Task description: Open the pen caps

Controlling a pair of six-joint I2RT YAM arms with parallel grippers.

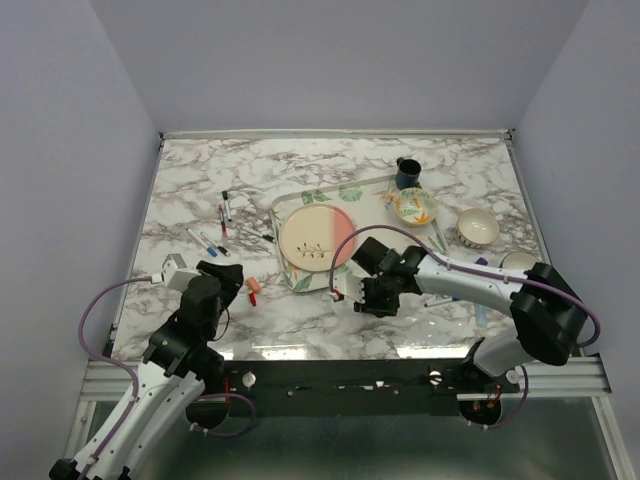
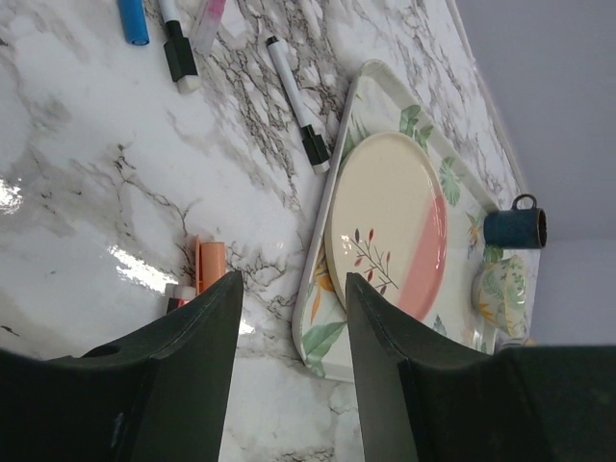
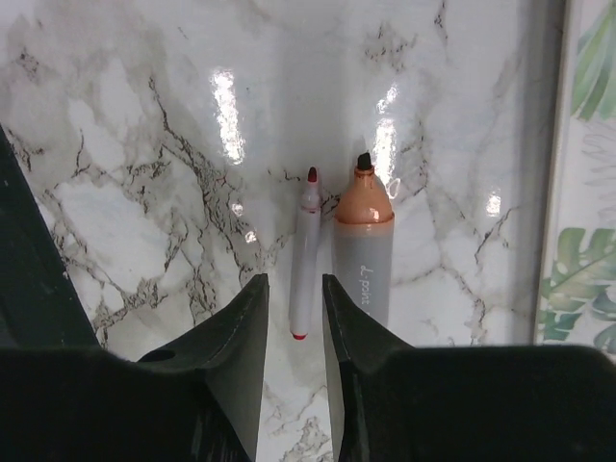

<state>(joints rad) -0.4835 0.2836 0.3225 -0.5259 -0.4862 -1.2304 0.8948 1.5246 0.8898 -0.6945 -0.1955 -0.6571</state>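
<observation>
Marble table point(image 3: 144, 96); orange highlighter point(image 3: 363, 260), lettering unreadable; left fingers point(image 2: 207, 366), right fingers point(image 3: 241, 366) parted, empty.

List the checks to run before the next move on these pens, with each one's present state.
1. Left tool open, nothing between its fingers: ok.
2. Right tool open, not clamped on the red-tipped pen whose end lies between its fingers: ok.
3. Red-tipped pen and the orange highlighter beside it both uncapped: ok.
4. Orange cap off, lying on the table: ok.
5. Every pen uncapped: not ok; the black-capped pen by the tray has its cap on.
6. Red cap's whereabouts: on the table beside the orange cap.
</observation>
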